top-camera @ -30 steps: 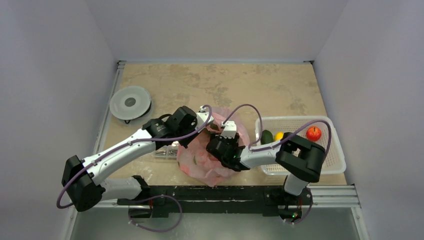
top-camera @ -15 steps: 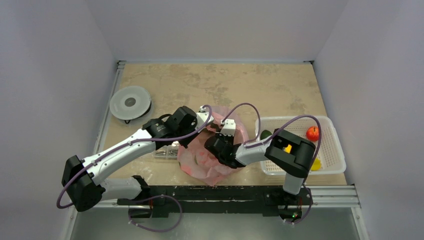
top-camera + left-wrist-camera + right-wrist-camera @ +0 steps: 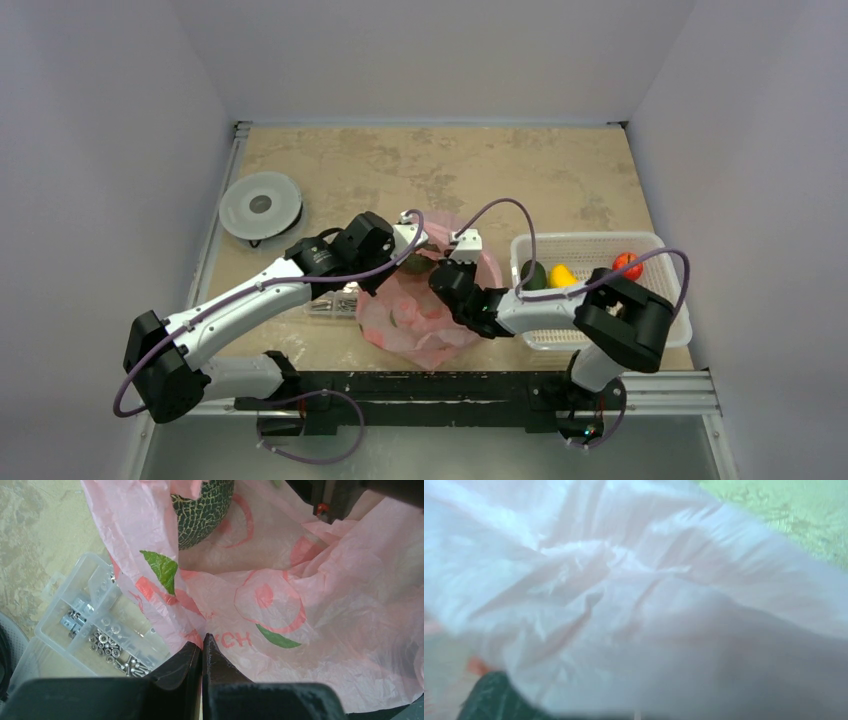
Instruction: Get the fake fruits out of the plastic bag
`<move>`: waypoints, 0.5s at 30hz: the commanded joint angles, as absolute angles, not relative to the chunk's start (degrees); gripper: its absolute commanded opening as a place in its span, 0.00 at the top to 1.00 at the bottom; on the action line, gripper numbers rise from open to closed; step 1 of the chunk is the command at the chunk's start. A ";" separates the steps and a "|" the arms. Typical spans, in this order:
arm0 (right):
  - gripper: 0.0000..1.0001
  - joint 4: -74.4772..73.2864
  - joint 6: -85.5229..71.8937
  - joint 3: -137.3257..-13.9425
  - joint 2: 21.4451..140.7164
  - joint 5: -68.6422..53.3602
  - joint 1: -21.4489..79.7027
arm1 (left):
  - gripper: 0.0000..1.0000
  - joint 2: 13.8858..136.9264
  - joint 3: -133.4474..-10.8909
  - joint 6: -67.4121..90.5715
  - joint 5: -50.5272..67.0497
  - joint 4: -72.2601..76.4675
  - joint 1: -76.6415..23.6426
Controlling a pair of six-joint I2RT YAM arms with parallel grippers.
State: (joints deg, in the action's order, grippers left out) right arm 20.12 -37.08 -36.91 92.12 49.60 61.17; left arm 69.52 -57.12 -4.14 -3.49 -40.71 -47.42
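The pink plastic bag lies at the table's near middle, its mouth held up. My left gripper is shut on the bag's thin edge. Inside the bag sits a dark green netted fake fruit. My right gripper reaches into the bag from the right. Its wrist view is filled with blurred bag film, a dark green patch shows at the lower left, and its fingers are hidden. A green fruit, a yellow one and a red one lie in the white basket.
A clear box of small metal parts lies right beside the bag on its left. A grey round disc sits at the far left. Grey walls close in the table on three sides.
My right gripper has closed inside the bag and shifted slightly up and forward. The right arm's elbow swung back right, uncovering the fruits in the basket. The left arm held still.
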 commanded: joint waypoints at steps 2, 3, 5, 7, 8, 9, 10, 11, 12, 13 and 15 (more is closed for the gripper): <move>1.00 26.65 -31.26 -35.53 83.17 48.15 61.00 | 1.00 70.76 -60.35 -4.43 -2.98 -39.98 -47.73; 1.00 24.87 -31.09 -35.87 81.66 47.70 61.00 | 1.00 70.63 -60.08 -4.40 -2.99 -39.38 -47.73; 1.00 24.11 -29.86 -35.72 78.92 47.03 60.93 | 1.00 70.75 -59.65 -4.39 -2.99 -38.56 -47.77; 1.00 23.64 -29.52 -35.00 76.37 46.97 60.97 | 1.00 71.45 -60.47 -4.33 -3.18 -39.58 -47.73; 1.00 23.14 -29.35 -34.70 74.97 46.74 60.99 | 1.00 71.58 -60.78 -4.27 -3.58 -40.08 -47.75; 1.00 22.55 -28.89 -34.57 73.58 45.85 61.00 | 1.00 71.44 -60.56 -4.25 -4.01 -39.94 -47.73; 1.00 22.38 -28.13 -34.42 72.14 44.29 61.00 | 1.00 71.10 -60.29 -4.29 -4.18 -39.46 -47.72; 1.00 22.47 -27.14 -34.08 71.22 42.42 61.00 | 1.00 70.93 -60.07 -4.37 -4.15 -38.98 -47.75; 1.00 22.11 -26.61 -33.76 70.63 41.27 61.04 | 1.00 71.02 -60.10 -4.27 -3.87 -38.95 -47.77; 1.00 22.11 -26.40 -33.17 70.47 40.37 61.00 | 1.00 71.20 -60.22 -4.22 -3.53 -39.17 -47.75; 1.00 23.21 -27.37 -31.25 70.89 41.17 61.00 | 1.00 71.78 -60.77 -3.90 -3.11 -39.82 -47.81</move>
